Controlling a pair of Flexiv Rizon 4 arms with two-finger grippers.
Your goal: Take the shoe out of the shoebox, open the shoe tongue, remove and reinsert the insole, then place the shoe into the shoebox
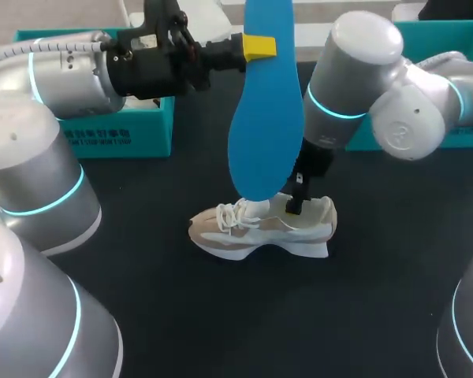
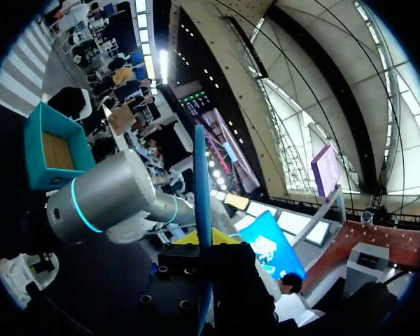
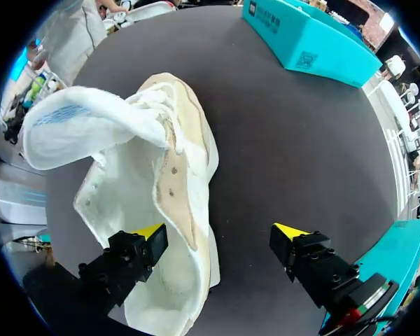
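Note:
A white and beige shoe lies on its sole on the black table. The blue insole hangs upright above it, toe end down near the laces. High up, my left gripper is shut on the insole; in the left wrist view the insole shows edge-on between the fingers. My right gripper stands open at the shoe's heel. In the right wrist view one fingertip is over the shoe opening, the other fingertip is outside, over the table. The tongue is pulled forward.
A teal shoebox part stands at the back left behind my left arm. Another teal box part is at the back right behind my right arm. Bare table lies in front of the shoe.

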